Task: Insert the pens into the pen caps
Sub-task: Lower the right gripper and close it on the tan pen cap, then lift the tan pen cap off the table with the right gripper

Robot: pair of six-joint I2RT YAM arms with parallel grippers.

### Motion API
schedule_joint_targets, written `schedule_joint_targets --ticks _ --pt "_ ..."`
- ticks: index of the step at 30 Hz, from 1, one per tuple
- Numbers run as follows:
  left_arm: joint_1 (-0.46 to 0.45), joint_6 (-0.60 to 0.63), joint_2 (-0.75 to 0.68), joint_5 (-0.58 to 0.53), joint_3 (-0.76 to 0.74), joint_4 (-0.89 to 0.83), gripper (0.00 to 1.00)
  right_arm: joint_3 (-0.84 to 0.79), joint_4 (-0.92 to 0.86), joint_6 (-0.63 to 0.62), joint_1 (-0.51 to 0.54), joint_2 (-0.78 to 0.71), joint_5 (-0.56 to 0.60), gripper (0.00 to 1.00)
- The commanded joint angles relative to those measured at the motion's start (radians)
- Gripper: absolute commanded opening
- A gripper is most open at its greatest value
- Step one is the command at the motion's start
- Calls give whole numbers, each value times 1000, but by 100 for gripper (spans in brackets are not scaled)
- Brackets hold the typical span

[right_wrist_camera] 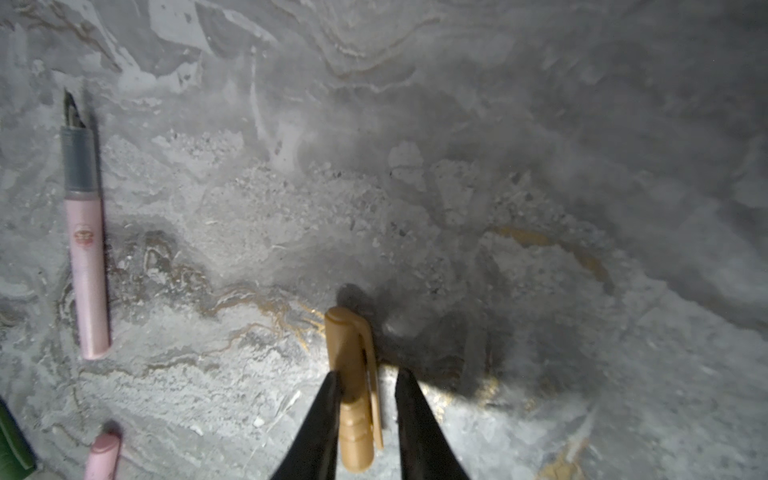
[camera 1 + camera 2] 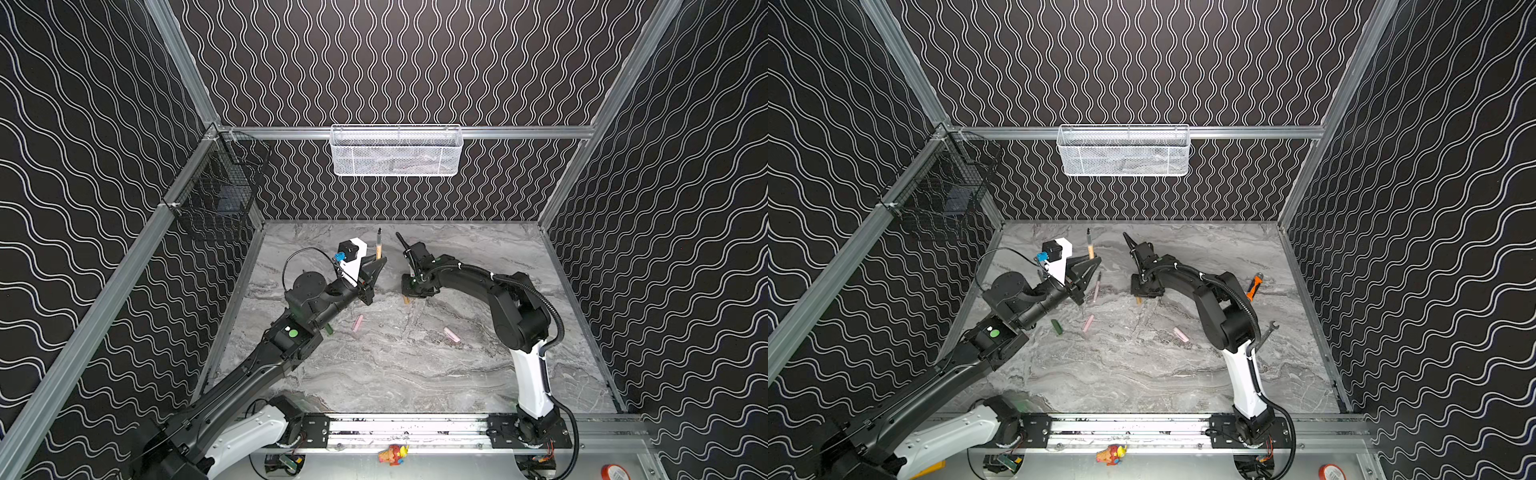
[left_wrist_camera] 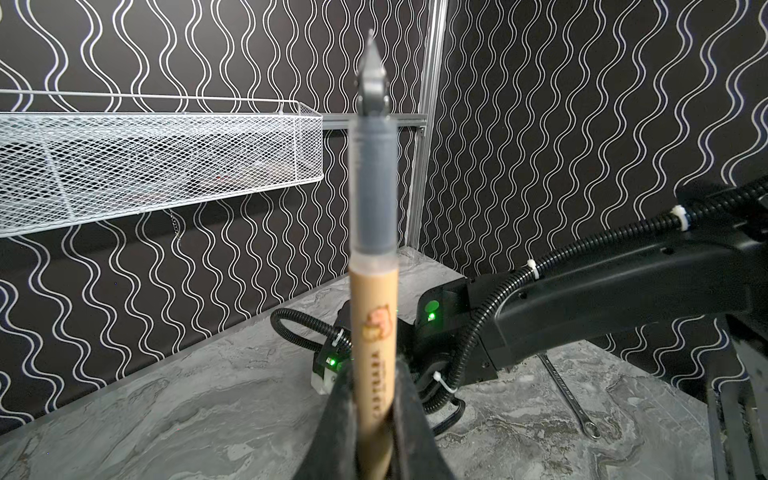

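Left tool clamps tan pen upright, nib up; right tool straddles gold cap, grip unclear.

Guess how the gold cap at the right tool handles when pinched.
The gold cap looks like stiff, light plastic. Round and smooth, so it may slip between the right tool's fingers. Its side clip probably stops it rolling.
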Motion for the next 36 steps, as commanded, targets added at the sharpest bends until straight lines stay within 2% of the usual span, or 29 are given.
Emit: schedule_joint_targets --ticks 1,17,19,20,23,29,36 --pt "-1 4 -3 2 7 12 0 6 -31 -1 3 12 19 25" --pt "-6 10 -6 -4 7 10 0 36 -49 5 9 34 65 18" --pt "-5 10 -5 -3 10 9 0 34 -44 4 9 26 59 21" --pt "-6 10 -5 -2 11 8 0 39 -46 2 10 24 54 26" --pt "-5 8 -5 -2 9 8 0 41 -40 -5 9 18 28 29" --pt "-6 6 0 -2 11 7 0 31 -11 -6 10 11 -14 29" --pt "-7 8 0 -2 13 4 0 35 -6 -3 10 8 -5 28"
